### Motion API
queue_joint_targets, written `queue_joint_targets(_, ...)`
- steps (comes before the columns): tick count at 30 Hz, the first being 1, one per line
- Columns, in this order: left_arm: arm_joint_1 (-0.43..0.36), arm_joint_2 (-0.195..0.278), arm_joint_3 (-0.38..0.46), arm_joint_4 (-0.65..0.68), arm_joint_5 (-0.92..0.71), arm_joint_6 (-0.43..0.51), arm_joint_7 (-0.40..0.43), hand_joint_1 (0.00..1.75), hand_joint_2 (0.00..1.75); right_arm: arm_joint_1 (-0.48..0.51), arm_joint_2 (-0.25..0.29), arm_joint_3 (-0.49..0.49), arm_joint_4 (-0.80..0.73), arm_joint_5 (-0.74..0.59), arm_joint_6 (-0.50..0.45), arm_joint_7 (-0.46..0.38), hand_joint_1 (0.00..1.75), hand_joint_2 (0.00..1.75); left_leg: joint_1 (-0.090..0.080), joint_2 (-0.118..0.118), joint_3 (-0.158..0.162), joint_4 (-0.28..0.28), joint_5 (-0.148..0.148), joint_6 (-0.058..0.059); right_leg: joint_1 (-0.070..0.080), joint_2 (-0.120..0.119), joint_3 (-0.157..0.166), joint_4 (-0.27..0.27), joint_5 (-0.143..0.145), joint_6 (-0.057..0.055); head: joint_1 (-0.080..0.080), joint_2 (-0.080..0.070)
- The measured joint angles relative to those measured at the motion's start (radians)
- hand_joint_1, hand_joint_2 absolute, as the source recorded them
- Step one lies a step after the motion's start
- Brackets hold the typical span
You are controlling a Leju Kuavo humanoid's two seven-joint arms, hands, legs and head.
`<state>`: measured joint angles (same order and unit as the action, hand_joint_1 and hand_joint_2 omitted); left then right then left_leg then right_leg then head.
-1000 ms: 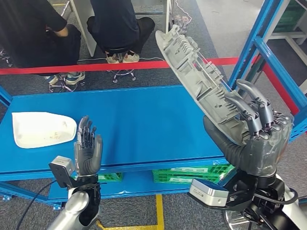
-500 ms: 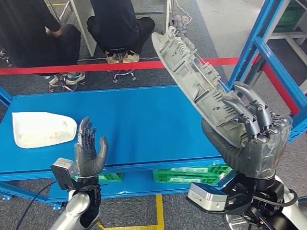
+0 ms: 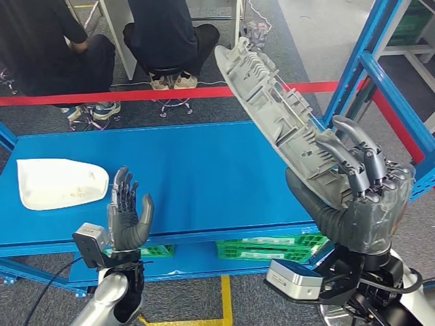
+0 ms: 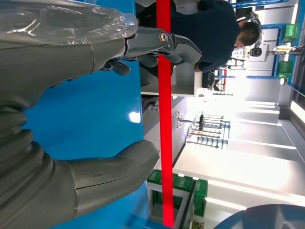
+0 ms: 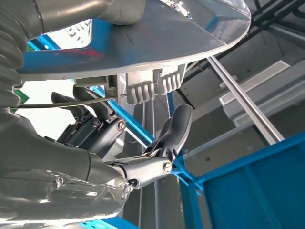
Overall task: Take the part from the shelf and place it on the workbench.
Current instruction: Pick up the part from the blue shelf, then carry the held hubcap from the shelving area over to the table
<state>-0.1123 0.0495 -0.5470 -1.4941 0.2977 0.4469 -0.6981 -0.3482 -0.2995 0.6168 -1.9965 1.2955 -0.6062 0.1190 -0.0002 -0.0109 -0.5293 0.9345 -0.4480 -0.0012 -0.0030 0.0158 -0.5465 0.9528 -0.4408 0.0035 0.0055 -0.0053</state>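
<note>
I'm seeing the right hand (image 3: 359, 197) gripping the part (image 3: 279, 112), a long grey ribbed plastic moulding. Thumb is sitting under its lower end, fingers (image 3: 354, 159) are curling over the ribbed top side. The part is angling up and away from the hand, tilted, its far tip hanging over the red tape (image 3: 153, 95) line beyond the workbench (image 3: 205, 176). It's in the air, not touching the blue surface. Right wrist cam is confirming: the part (image 5: 151, 43) is lying across the thumb side, fingers (image 5: 172, 138) are wrapping its ribbed edge.

Left hand (image 3: 126, 214) is holding nothing, palm up-ish, fingers spread and pointing upward, thumb out to the side. It's hovering at the near edge of the workbench. Left wrist cam is showing the same: thumb and fingers (image 4: 162, 43) apart, blue surface between them.

A white part (image 3: 59, 182) is lying flat on the bench, just beyond and outboard of the left hand, not touching it.

Two people (image 3: 169, 34) are sitting beyond the tape. Blue shelf frame (image 3: 379, 75) is standing just behind the right hand.
</note>
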Motion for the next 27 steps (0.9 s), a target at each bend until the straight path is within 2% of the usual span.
queue_joint_targets(12,0.0,-0.001,0.0,0.006,-0.001,-0.006,0.0,0.0,1.75,0.007,0.0,0.01,-0.002,-0.039,0.041,-0.008,1.75,1.75,0.0,0.0,0.0,0.0,0.0,0.0,0.0,0.0,0.0,0.0,0.0,0.0,0.0,0.0)
queue_joint_targets(27,-0.008,-0.003,0.0,0.016,-0.001,-0.01,0.0,0.0,1.75,0.056,0.0,0.023,-0.002,-0.036,0.027,-0.014,1.75,1.75,0.0,0.0,0.0,0.001,0.0,0.0,0.0,0.0,-0.001,0.001,0.0,0.0,0.0,0.0)
